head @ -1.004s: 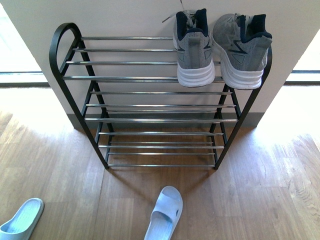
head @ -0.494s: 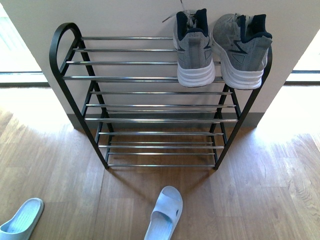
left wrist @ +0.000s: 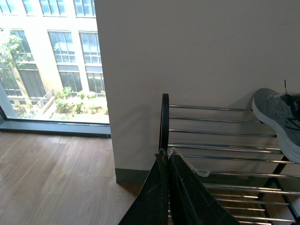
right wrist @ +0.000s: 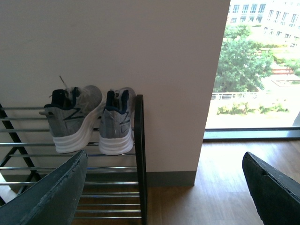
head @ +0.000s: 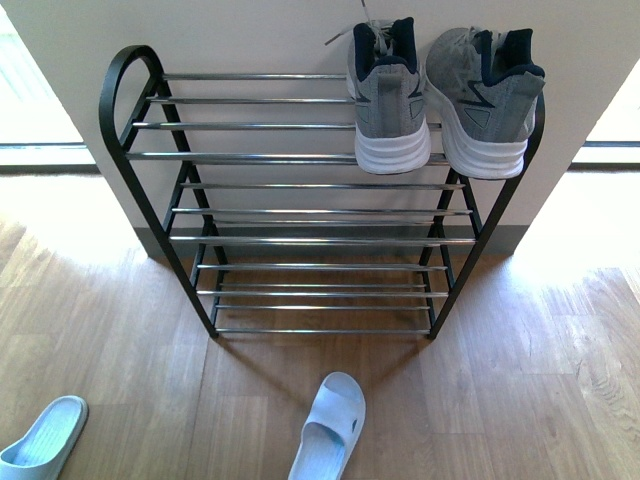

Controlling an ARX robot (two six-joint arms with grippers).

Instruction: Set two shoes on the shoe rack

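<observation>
Left end effector (left wrist: 167, 153) pressed together, right end effector (right wrist: 164, 161) spread apart; grey sneakers (head: 390, 105), shoe rack (head: 260, 157), slides (head: 330, 425) unchanged.

A home or apartment entry is suggested. A shoe rack (head: 250, 158) is set against a plain white wall (left wrist: 187, 47) with a grey skirting board (right wrist: 171, 178), on a floor (head: 520, 380) laid in wood planks. On its top tier grey sneakers (head: 388, 100) are kept, and pale blue slides (head: 330, 425) are left on the floor. Through tall windows (right wrist: 253, 65), a multi-storey building (left wrist: 47, 37) and trees (right wrist: 239, 56) are seen.
</observation>
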